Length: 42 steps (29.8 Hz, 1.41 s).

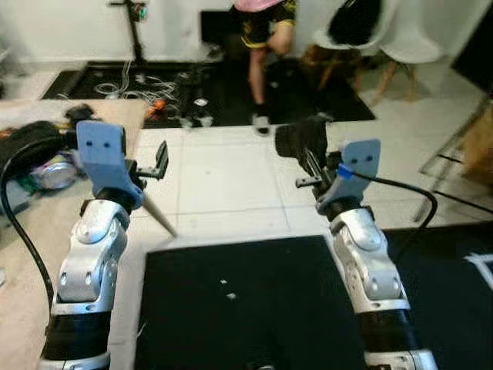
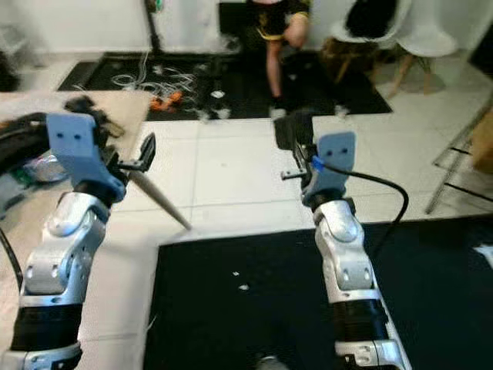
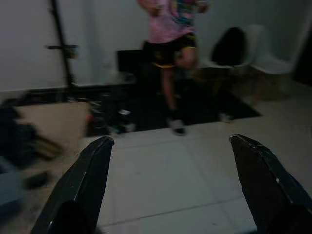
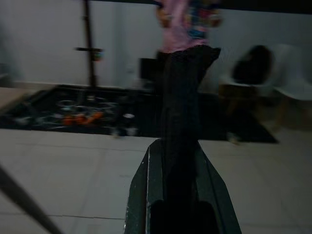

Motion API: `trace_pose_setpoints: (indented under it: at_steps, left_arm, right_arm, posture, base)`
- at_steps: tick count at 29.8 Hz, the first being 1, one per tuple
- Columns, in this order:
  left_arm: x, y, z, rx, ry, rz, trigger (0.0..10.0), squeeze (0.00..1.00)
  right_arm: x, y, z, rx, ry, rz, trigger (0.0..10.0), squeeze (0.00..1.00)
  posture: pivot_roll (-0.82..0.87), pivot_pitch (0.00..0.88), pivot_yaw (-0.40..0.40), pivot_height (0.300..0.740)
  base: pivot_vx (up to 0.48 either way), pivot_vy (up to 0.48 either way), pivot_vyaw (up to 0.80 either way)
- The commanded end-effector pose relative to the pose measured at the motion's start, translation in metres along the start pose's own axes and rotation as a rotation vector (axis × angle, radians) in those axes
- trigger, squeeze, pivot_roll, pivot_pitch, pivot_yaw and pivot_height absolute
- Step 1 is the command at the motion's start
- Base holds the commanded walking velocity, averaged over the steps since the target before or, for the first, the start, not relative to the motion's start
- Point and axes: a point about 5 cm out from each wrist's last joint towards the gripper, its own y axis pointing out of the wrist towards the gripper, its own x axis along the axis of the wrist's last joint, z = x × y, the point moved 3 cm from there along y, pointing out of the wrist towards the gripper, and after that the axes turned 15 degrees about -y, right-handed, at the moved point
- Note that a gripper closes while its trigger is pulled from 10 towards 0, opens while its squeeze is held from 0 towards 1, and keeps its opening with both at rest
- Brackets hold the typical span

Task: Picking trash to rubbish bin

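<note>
The right hand (image 1: 308,158) is clamped on a crumpled black piece of trash (image 1: 300,139), held up over the white tiled floor (image 1: 223,185); the left hand (image 3: 170,190) has fingers apart, holding nothing. This looks like the carrying step. Next comes finding the bin.

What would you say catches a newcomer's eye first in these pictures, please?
Most likely the right gripper, raised over the white tiles and shut on a dark piece of trash. Next, the left gripper, open and empty beside the wooden table. Ahead, a person stands by the white chairs.
</note>
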Motion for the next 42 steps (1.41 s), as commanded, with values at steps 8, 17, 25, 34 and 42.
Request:
trace_pose_setpoints:
  at_steps: [8,17,25,34,42]
  left_arm:
    - [-0.063,-0.022,0.012,0.015,-0.001,0.2,10.0,0.0]
    - [-0.104,-0.043,0.036,0.086,-0.003,0.329,10.0,0.0]
    - [-0.128,-0.057,0.052,0.14,-0.025,0.394,10.0,0.0]
    - [-0.146,-0.069,0.062,0.181,-0.026,0.433,10.0,0.0]
    - [-0.15,-0.07,0.058,0.147,-0.022,0.443,10.0,0.0]
  right_arm:
    - [-0.066,-0.029,0.023,0.086,0.042,0.203,10.0,0.0]
    - [-0.112,-0.054,0.033,0.15,0.027,0.35,10.0,0.0]
    - [-0.138,-0.072,0.033,0.15,0.014,0.449,10.0,0.0]
    - [-0.165,-0.091,0.036,0.144,0.076,0.577,10.0,0.0]
    - [-0.174,-0.102,0.038,0.152,0.079,0.611,10.0,0.0]
  posture:
    - [0.05,0.125,-0.002,0.74]
    - [0.05,0.122,0.002,0.74]
    - [0.05,0.124,0.001,0.74]
    - [0.05,0.122,-0.003,0.74]
    - [0.05,0.122,-0.004,0.74]
  base:
    - [0.0,0.0,-0.8]
    - [0.0,0.0,-0.8]
    - [0.0,0.0,-0.8]
    - [0.0,0.0,-0.8]
    - [0.0,0.0,-0.8]
